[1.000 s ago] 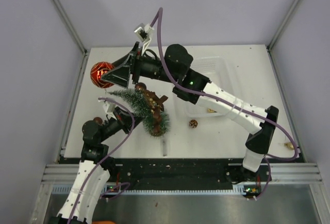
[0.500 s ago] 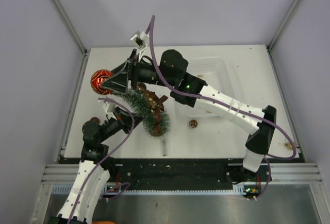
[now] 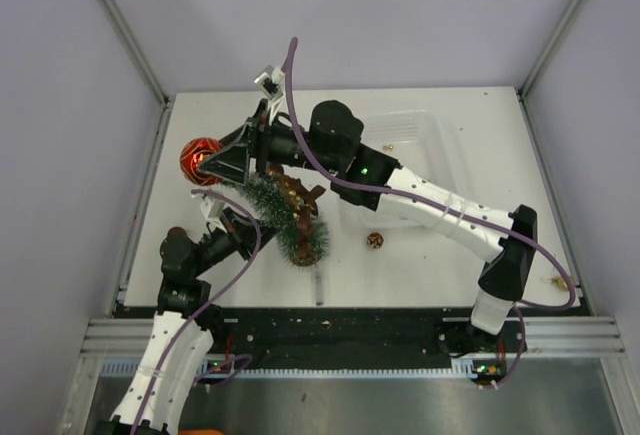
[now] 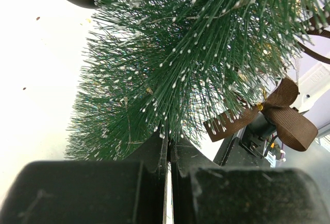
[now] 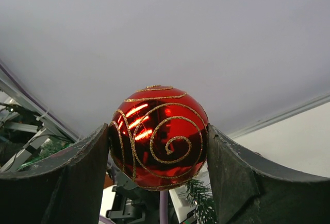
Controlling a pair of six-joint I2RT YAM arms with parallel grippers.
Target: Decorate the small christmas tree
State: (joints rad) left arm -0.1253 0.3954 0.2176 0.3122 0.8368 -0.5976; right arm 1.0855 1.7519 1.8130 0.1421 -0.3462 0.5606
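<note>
A: Change since last entry?

B: Right gripper (image 3: 205, 162) has carried the red bauble (image 3: 198, 158) toward 5 o'clock, closer to the tree's tip. Everything else is as before.

A: Item one, the small christmas tree (image 3: 275, 203)?

B: Slim cone, bottle-brush type. Stiff dark green bristles with white frosted tips. It lies tilted over the left half of the table (image 3: 420, 265), tip toward 10 o'clock, wide end toward 5 o'clock. A brown ribbon bow (image 4: 281, 113), matte fabric, is fixed among the bristles.

A: Left gripper (image 4: 167, 142)?

B: Black jaws pinched almost together on the tree's bristles, at the tree's 8 o'clock side.

A: Right gripper's jaws?

B: Spread wide, both fingers pressed against the bauble and holding it. The bauble is a glossy red sphere with gold glitter spirals.

A: Sundries?

B: A clear plastic tray (image 3: 440, 135) with rounded corners, at 2 o'clock from the tree. A small dark pine cone on the table at the tree's 3 o'clock.
</note>
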